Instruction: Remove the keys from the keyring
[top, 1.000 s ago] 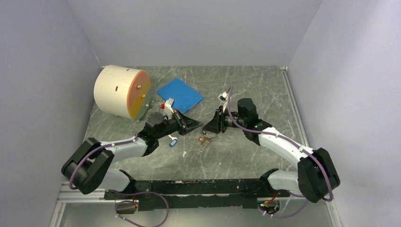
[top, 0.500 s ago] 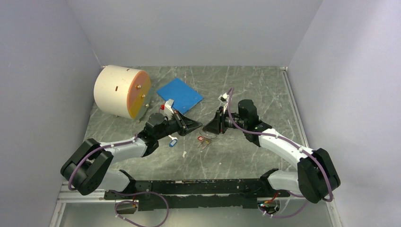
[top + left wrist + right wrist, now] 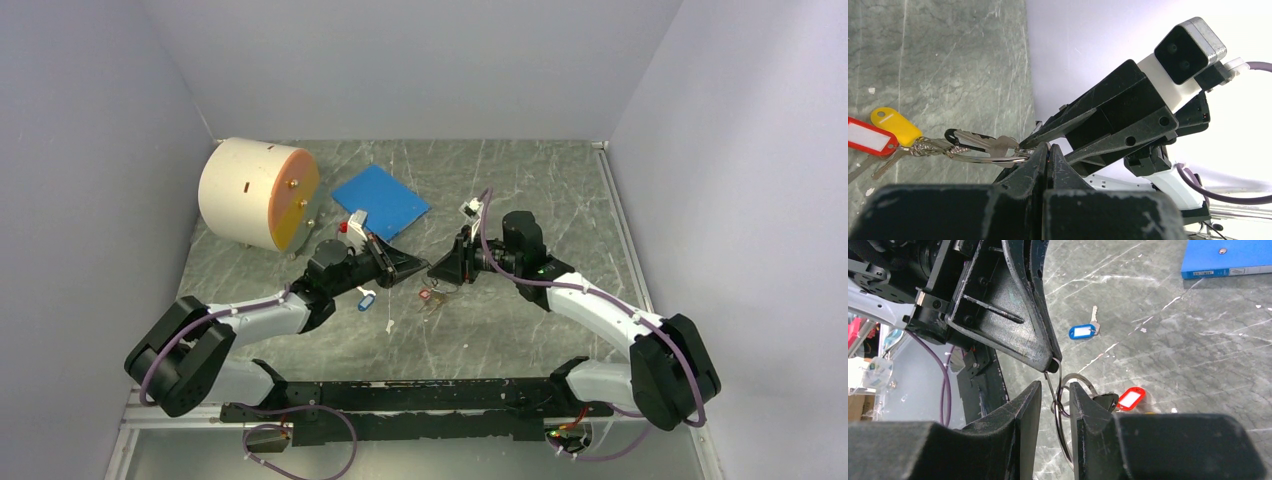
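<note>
2 grippers meet over the middle of the table [image 3: 520,180]. The left gripper [image 3: 1049,149] has its fingers pressed together on the wire of 1 keyring [image 3: 990,160], which sits between the 2 grippers. The right gripper [image 3: 1055,387] has its fingers a little apart, with the ring's wire in the gap. On the ring hang the keys [image 3: 980,141], 1 black-headed one plain to see, plus 1 red tag [image 3: 868,141] and 1 yellow tag [image 3: 895,126]. 1 blue tag [image 3: 1082,332] lies apart on the table, with 1 blue pad [image 3: 1228,260] beyond it.

Left hand [image 3: 1048,148] pinched, right hand [image 3: 1055,388] ajar
</note>
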